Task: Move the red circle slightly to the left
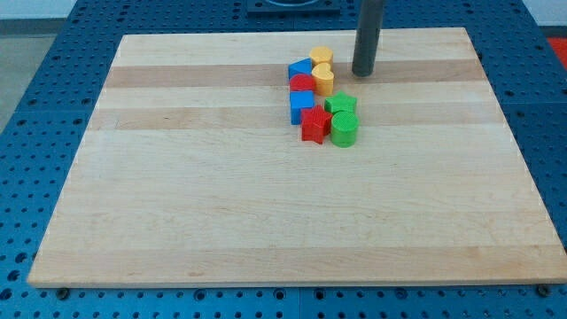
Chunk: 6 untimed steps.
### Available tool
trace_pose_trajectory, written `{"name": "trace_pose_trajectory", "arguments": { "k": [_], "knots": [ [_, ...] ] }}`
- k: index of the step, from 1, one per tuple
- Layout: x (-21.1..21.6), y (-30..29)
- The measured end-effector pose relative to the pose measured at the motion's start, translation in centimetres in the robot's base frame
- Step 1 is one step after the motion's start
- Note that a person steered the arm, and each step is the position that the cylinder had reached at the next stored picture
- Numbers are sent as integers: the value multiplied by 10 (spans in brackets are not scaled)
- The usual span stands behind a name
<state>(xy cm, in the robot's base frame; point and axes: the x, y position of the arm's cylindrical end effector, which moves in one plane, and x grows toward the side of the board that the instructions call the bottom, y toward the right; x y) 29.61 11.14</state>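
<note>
- The near half of the worktop (pixel 266 221), towards the view's bottom, is pale wood in long glued strips with faint grain; its edges sit on a blue perforated base (pixel 35 106).
- All the blocks stand in one tight cluster above the middle of the board, a little to the view's right of centre.
- Nearest in the cluster are the red star (pixel 314 123), with ridged sides, and the green cylinder (pixel 345 129), round and flat-topped, touching each other side by side.
- Just behind them sit a blue block (pixel 300 105), its exact shape hard to tell, and a green star (pixel 341 105).
- The red circle (pixel 302 83) comes next: a small glossy red round piece with a flat top. It is wedged between the blue block below it and a second blue block (pixel 301 68) above it, with a yellow heart (pixel 324 81) touching its right side.
- Farthest stands another yellow block (pixel 321 57), rounded, its shape unclear.
- To the view's left of the red circle the board is open wood all the way to the edge.
- My tip (pixel 364 73) rests just to the view's right of the yellow heart, apart from it. The tool is a plain dark rod with nothing to clench or release, and it holds no block.
</note>
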Motion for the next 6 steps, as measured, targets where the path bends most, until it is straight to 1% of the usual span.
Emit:
{"name": "trace_pose_trajectory", "arguments": {
  "k": [2, 3, 5, 6],
  "knots": [
    [39, -1],
    [46, -21],
    [46, -75],
    [46, -80]
  ]
}}
